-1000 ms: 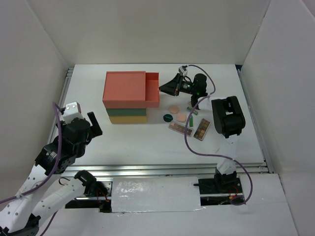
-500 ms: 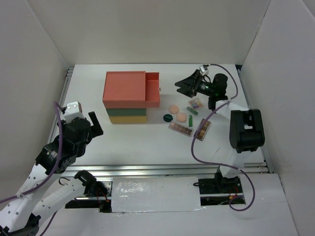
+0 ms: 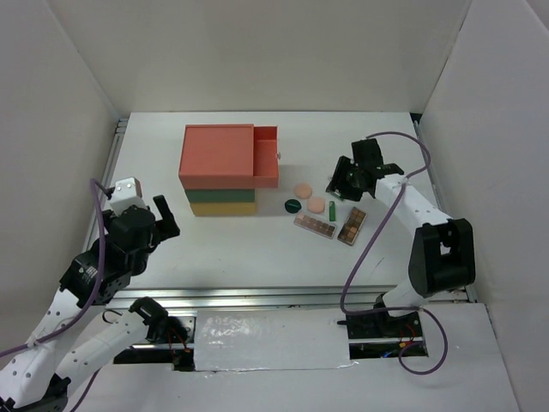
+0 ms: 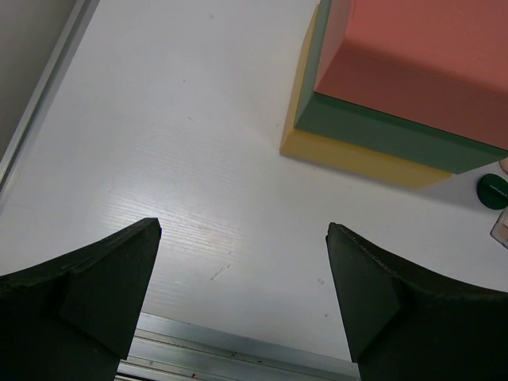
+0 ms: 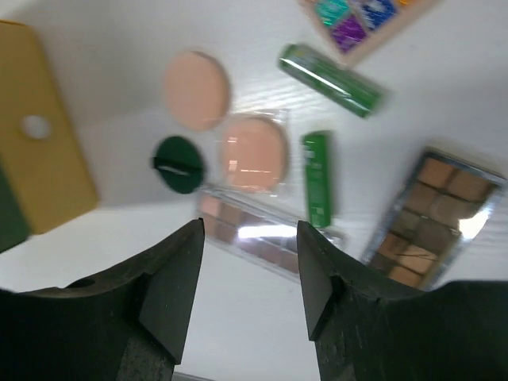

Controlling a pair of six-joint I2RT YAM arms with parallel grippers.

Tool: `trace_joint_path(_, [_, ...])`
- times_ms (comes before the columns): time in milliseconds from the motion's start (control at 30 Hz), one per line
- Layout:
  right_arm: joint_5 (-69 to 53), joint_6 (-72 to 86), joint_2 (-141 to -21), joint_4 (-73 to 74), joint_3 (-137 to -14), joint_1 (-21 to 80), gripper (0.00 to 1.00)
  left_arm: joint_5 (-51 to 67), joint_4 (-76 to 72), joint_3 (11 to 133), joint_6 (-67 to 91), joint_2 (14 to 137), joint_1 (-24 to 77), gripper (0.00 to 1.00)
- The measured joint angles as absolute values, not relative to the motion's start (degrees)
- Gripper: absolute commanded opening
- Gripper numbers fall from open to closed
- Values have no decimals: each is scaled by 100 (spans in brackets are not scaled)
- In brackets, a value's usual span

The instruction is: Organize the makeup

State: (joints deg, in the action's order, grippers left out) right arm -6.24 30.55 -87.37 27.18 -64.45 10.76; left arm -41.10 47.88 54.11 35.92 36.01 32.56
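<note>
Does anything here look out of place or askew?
Yes. The orange top drawer stands pulled out, and the makeup lies scattered on the table beside it; the two long palettes lie at different angles.

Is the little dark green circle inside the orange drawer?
No, the dark green disc lies out on the table, right beside a peach puff.
</note>
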Motion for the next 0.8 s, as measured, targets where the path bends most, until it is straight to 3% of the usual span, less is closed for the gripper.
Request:
trace_joint_path(233, [14,2829,-9247,3138,-6320,1162,56,-4097,4786,5411,3592,3476,3256,99])
trace_joint_path(300, [104,2781,-9480,3159,-6322,1243,49,-4075,4777,5411,3590,3479,3256,99])
trace_joint_path(600, [285,2757,-10184,3334,-6473,1354,48,-4053,4775,5411,3586,3577,3256,99])
trace_joint_path(800, [379,2746,-10438,3474,-6632,1365,31,-4053,4775,5411,3586,3564,3256,99])
